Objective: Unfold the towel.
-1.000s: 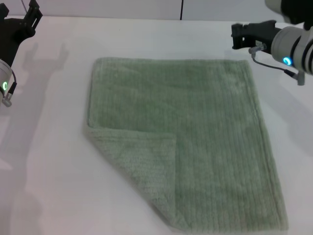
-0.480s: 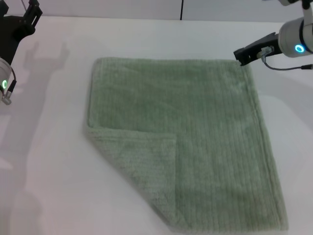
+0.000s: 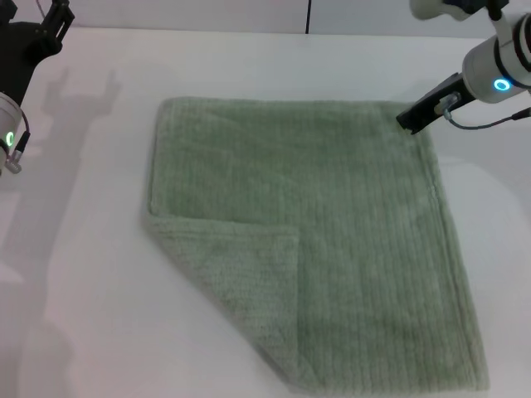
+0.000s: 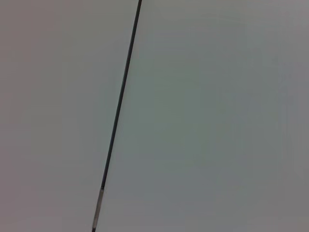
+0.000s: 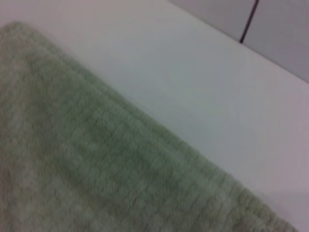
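Observation:
The pale sage-green towel [image 3: 332, 240] lies flat on the white table [image 3: 91, 274], with its near-left corner [image 3: 236, 274] folded over onto itself as a triangle. My right gripper [image 3: 408, 121] is low at the towel's far-right corner, its dark tip at the hem. The right wrist view shows that hemmed towel edge [image 5: 96, 159] close up on the table. My left gripper [image 3: 50, 25] is parked raised at the far left, away from the towel. The left wrist view shows only a wall with a dark seam.
The back edge of the table [image 3: 249, 33] meets a grey wall with a dark vertical seam [image 3: 308, 15]. Bare table surface lies to the left of the towel and along its right side [image 3: 498, 249].
My right gripper has swung down and toward me from above the far-right table area to the towel's far-right corner. The towel and my left arm have not moved.

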Action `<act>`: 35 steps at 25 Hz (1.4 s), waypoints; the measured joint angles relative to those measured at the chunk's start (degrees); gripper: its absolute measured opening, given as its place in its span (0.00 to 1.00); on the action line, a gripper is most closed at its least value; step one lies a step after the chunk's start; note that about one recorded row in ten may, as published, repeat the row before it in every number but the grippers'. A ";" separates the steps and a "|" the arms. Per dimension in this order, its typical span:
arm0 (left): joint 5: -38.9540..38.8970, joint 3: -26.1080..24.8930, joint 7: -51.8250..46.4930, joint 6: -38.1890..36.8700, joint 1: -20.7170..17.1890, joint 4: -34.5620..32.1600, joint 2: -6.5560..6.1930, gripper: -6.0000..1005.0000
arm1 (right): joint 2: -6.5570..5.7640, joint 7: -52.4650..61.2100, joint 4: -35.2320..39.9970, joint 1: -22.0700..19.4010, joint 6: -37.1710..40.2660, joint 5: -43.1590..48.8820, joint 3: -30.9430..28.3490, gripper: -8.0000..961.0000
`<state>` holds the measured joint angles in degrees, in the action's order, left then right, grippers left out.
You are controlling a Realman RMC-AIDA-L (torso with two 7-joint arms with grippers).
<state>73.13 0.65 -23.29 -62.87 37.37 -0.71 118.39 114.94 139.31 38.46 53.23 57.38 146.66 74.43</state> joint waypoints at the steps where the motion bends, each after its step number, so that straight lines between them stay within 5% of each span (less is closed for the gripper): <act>1: 0.00 0.03 0.00 0.00 0.07 0.00 0.00 0.80 | -0.15 -0.80 -1.57 0.86 -0.31 0.01 -0.18 0.01; 28: 0.90 0.23 -0.54 0.01 0.51 0.63 0.09 0.80 | -0.68 -8.03 -12.47 4.09 -4.37 -0.55 -0.87 0.01; 35: 11.23 3.34 -10.23 -2.29 0.52 -1.64 -0.23 0.80 | -0.45 -8.74 -12.95 4.15 -4.47 -0.60 -1.19 0.01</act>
<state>84.36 3.99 -33.52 -65.16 37.89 -2.35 118.15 114.49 130.58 25.51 57.38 52.92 146.07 73.23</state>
